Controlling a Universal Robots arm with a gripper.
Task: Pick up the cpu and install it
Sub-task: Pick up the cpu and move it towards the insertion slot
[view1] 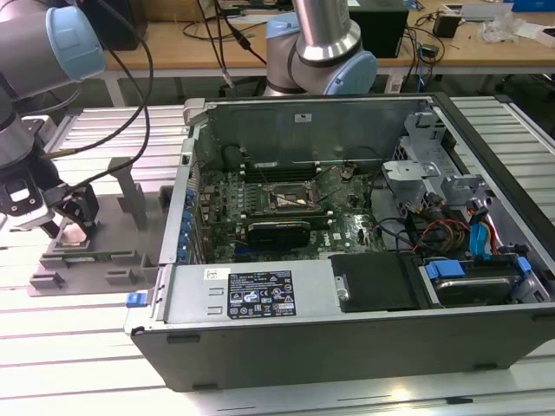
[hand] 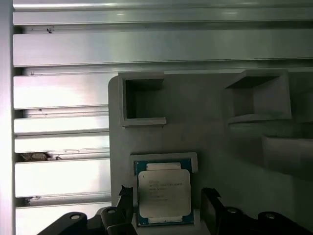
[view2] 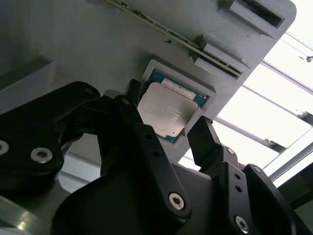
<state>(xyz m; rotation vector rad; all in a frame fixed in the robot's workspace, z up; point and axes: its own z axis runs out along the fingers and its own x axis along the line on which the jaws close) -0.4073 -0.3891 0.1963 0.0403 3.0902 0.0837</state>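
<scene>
First wrist view: the gripper [hand: 166, 196], fingers apart, straddles the cpu [hand: 163, 188], which lies unlifted in its grey tray [hand: 205, 127] recess, well apart from the computer case [view1: 347, 347]; pickup and installation both remain.

One cpu [hand: 163, 194], one grey tray [hand: 205, 127], one computer case [view1: 347, 347], one tool [view2: 168, 110]

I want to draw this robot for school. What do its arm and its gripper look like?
The arm is made of fat silvery-grey tubes with light blue round caps at the joints. Black cables run beside it. The gripper is black, with two chunky flat fingers dotted with small shiny screws.
</scene>
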